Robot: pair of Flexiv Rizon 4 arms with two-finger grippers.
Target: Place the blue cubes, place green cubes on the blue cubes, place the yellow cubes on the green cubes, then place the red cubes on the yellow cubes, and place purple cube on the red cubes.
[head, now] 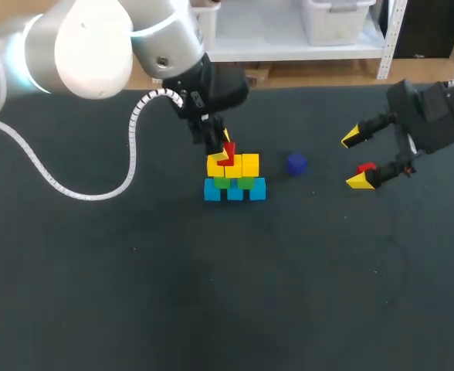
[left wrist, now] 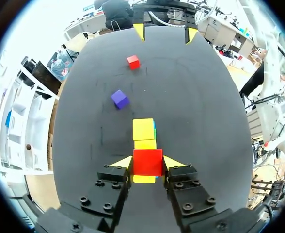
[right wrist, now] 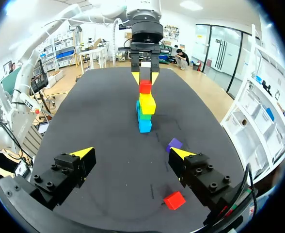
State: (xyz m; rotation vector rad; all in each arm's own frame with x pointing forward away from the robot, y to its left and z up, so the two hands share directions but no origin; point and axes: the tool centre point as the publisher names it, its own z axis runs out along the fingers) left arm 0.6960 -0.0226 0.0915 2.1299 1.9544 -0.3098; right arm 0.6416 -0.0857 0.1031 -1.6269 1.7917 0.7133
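A stack stands mid-table: blue cubes (head: 235, 190) at the bottom, green cubes (head: 237, 182) on them, yellow cubes (head: 242, 165) on top. My left gripper (head: 222, 147) is shut on a red cube (left wrist: 147, 161) right over the yellow layer's left end, and I cannot tell whether it rests there. The purple cube (head: 296, 163) lies on the table right of the stack. A second red cube (head: 365, 168) lies further right, under my right gripper (head: 355, 160), which hangs open above it with nothing between its fingers. In the right wrist view this red cube (right wrist: 174, 199) lies beside one finger.
The black table (head: 211, 294) stretches wide in front of the stack. My left arm's white cable (head: 96, 193) loops down over the table's left part.
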